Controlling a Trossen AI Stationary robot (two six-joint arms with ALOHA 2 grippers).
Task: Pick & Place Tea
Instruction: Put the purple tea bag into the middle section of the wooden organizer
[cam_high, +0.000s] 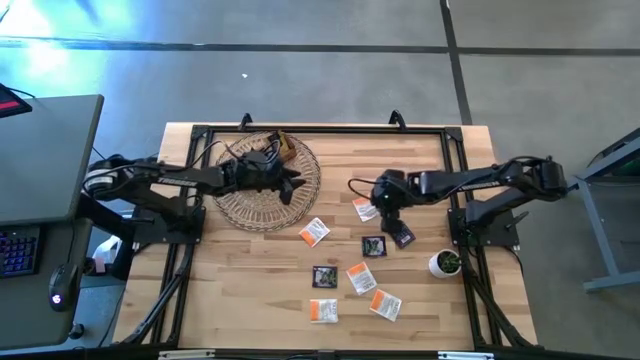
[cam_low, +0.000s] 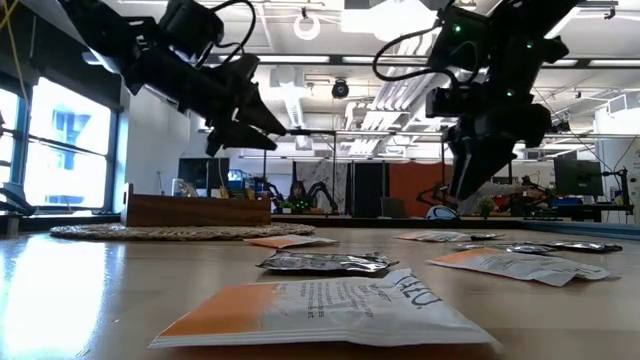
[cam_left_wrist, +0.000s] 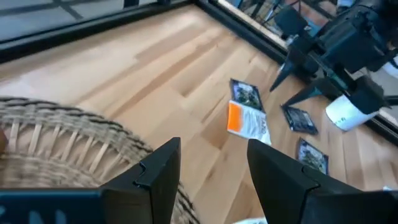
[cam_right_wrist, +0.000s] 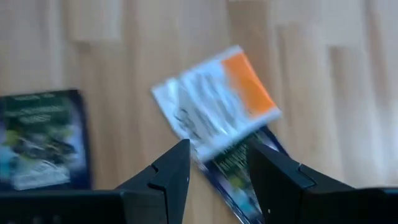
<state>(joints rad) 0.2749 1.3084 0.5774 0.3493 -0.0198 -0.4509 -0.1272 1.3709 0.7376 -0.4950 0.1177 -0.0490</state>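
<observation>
Several tea sachets lie flat on the wooden table. A white and orange one (cam_right_wrist: 214, 109) rests partly on a dark one (cam_right_wrist: 239, 171); another dark one (cam_right_wrist: 43, 140) lies beside them. My right gripper (cam_right_wrist: 217, 180) (cam_high: 384, 205) hangs open above this pair, pointing steeply down, clear of them. My left gripper (cam_left_wrist: 214, 180) (cam_high: 294, 186) stands open with nothing between its fingers, above the right rim of the round woven mat (cam_high: 262, 185). More sachets (cam_high: 314, 232) (cam_high: 324, 277) (cam_high: 385, 305) lie nearer the front edge.
A brown wooden box (cam_high: 278, 147) sits at the far side of the woven mat. A small white pot with a plant (cam_high: 445, 263) stands near the table's right edge. A black frame (cam_high: 320, 128) runs along the table's far edge and sides.
</observation>
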